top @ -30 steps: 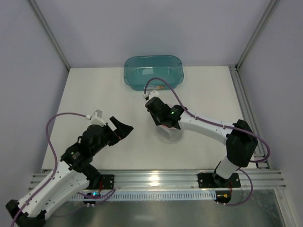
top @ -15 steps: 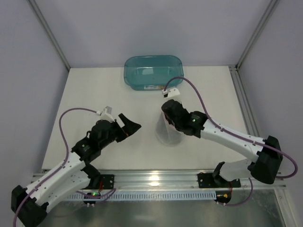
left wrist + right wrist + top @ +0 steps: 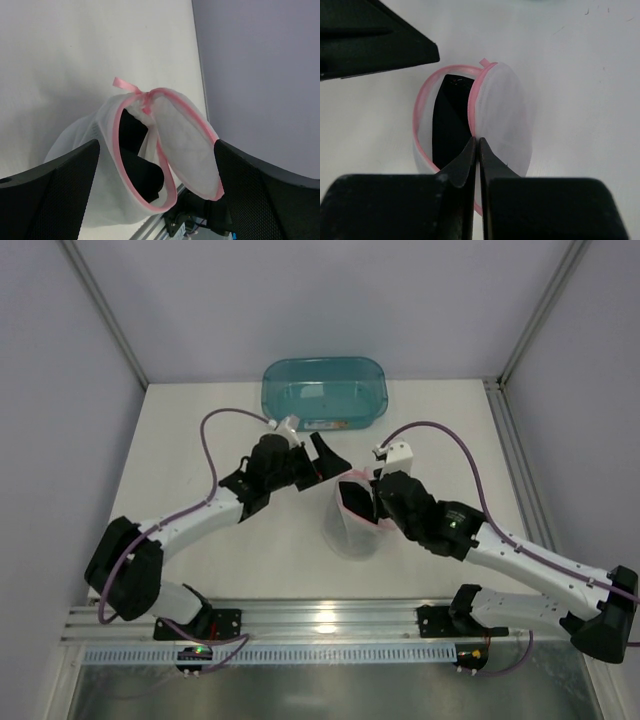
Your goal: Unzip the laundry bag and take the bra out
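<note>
Standing on white table (image 3: pixel 200 440) amid grey walls (image 3: pixel 300 300), laundry bag (image 3: pixel 350 532), right fingers (image 3: pixel 462 166) pinching its rim, left fingers (image 3: pixel 50 195) spread.

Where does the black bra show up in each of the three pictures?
Top: bra at centre, inside the open bag.
Left wrist: lower middle, a dark lump in the bag mouth.
Right wrist: centre, just above the shut right gripper.
Shared landmark: the bag's pink rim.
</note>
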Available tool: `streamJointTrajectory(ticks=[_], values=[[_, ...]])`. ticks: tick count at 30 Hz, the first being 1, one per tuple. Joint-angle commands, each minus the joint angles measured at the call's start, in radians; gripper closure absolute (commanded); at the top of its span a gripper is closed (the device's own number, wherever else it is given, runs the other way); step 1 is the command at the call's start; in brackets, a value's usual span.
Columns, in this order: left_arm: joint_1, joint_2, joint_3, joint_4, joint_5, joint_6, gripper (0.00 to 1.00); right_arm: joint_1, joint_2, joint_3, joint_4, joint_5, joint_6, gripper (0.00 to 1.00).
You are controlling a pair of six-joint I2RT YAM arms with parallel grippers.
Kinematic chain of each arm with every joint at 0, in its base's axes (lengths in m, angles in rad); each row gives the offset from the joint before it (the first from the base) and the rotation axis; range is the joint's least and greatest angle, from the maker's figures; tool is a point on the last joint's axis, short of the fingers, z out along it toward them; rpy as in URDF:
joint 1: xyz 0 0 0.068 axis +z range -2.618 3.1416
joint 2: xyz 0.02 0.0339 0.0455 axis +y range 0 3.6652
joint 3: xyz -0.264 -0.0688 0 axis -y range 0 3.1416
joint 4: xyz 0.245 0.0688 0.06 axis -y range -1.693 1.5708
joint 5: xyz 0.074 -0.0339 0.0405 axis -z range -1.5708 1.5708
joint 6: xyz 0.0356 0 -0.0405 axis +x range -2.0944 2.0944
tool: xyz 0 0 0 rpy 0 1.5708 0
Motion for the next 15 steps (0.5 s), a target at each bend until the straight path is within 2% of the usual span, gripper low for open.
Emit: streamJointTrajectory(ticks=[1,3,4,5,7,9,12,14,15], values=[[0.004,0.084,0.112,-0.020,0.065,0.084,0.04,0.009,-0.041,-0.023,0.012,0.014,0.024,0.96],[-0.002,0.162,0.184,-0.133,0.062,0.122,0.12,0.007,-0.066,-0.028,0.010,0.023,0.024,0.96],[-0.007,0.185,0.254,-0.272,0.028,0.168,0.15,0.007,-0.071,-0.031,0.007,0.038,0.024,0.96],[-0.011,0.202,0.280,-0.329,0.007,0.192,0.17,0.009,-0.081,-0.028,-0.005,0.045,0.025,0.96],[-0.024,0.215,0.307,-0.423,-0.047,0.237,0.19,0.007,-0.091,-0.025,-0.020,0.064,0.033,0.96],[-0.025,0.207,0.299,-0.443,-0.062,0.252,0.20,0.009,-0.104,-0.029,-0.028,0.074,0.034,0.96],[-0.028,0.221,0.311,-0.485,-0.037,0.286,0.29,0.009,-0.117,-0.036,-0.030,0.080,0.036,0.96],[-0.037,0.258,0.339,-0.515,-0.004,0.312,0.44,0.009,-0.117,-0.036,-0.031,0.081,0.036,0.96],[-0.047,0.268,0.346,-0.523,0.005,0.317,0.60,0.009,-0.118,-0.034,-0.033,0.083,0.036,0.96]])
